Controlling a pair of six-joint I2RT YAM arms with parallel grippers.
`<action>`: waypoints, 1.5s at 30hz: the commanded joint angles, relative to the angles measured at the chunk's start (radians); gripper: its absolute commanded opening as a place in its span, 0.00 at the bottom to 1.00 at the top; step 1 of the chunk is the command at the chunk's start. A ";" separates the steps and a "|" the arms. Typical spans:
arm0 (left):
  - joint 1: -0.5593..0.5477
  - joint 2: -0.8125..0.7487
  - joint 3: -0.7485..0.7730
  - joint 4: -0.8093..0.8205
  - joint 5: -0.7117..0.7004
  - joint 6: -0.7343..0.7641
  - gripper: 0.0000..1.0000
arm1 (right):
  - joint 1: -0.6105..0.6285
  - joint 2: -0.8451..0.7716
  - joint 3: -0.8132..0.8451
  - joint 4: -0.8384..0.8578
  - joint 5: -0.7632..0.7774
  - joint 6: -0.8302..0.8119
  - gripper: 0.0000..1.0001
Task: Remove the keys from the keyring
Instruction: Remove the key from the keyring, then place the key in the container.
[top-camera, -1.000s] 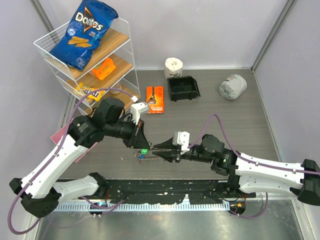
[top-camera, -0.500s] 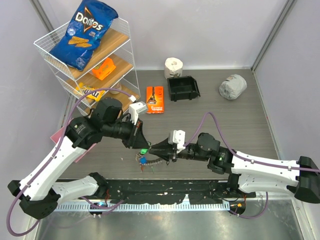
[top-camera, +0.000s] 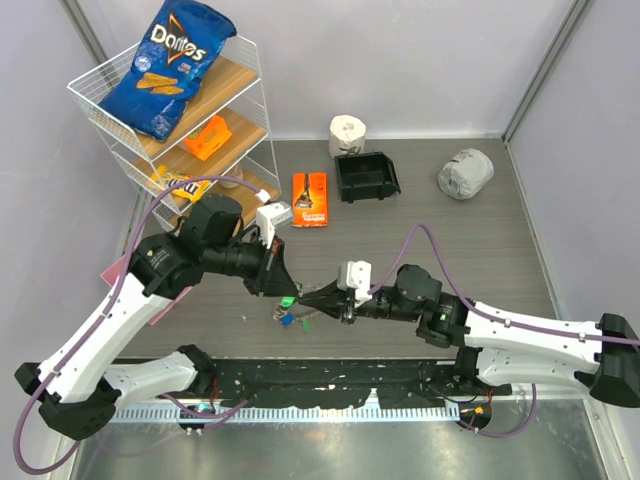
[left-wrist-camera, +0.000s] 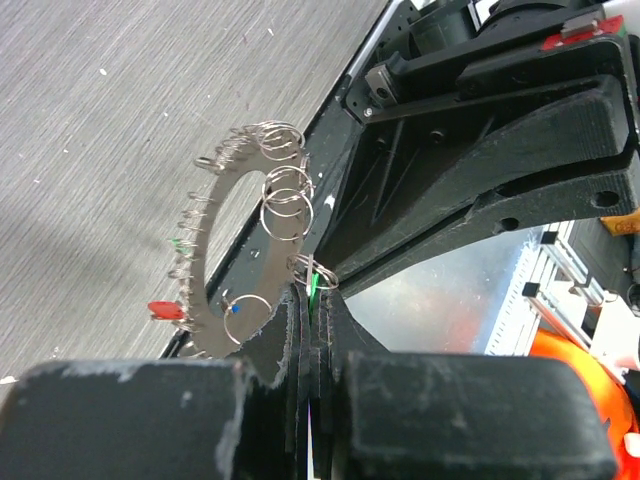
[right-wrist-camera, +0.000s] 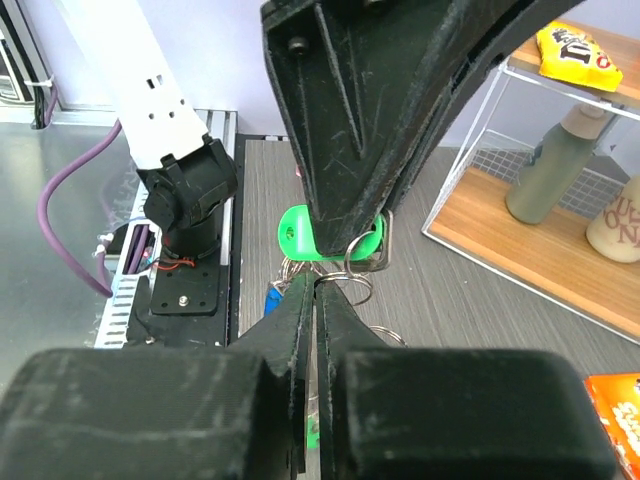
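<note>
Both arms meet nose to nose over the middle of the worktop (top-camera: 470, 250), close to its near edge. The left gripper (top-camera: 287, 292) is clamped tight, fingers pressed together on the green key (right-wrist-camera: 298, 236), whose plastic head peeks out below them in the right wrist view. The right gripper (top-camera: 306, 300) comes in from the opposite side and its jaws are fully closed too, tips right under that green head among the small wire loops; whether anything is actually pinched there, I can't tell. The keyring (left-wrist-camera: 212, 332) hangs from the green key, standing on edge and tilted, its rim fringed with little split rings. A red key (left-wrist-camera: 165, 310) sticks out on its far side, and a blue key (right-wrist-camera: 274, 298) dangles just beside the right gripper's fingers. Whether the ring's lower rim touches the worktop is unclear. The black bin (top-camera: 366, 176) sits well apart, toward the far edge.
</note>
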 joint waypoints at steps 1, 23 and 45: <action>0.029 0.016 -0.004 0.062 0.053 -0.004 0.00 | 0.005 -0.067 -0.004 0.055 -0.078 -0.051 0.05; 0.107 0.125 -0.098 0.112 -0.077 0.051 0.00 | 0.021 -0.314 -0.100 -0.038 0.138 -0.100 0.05; 0.193 0.758 0.211 0.815 -0.231 -0.109 0.00 | 0.000 -0.578 -0.037 -0.612 1.074 0.052 0.05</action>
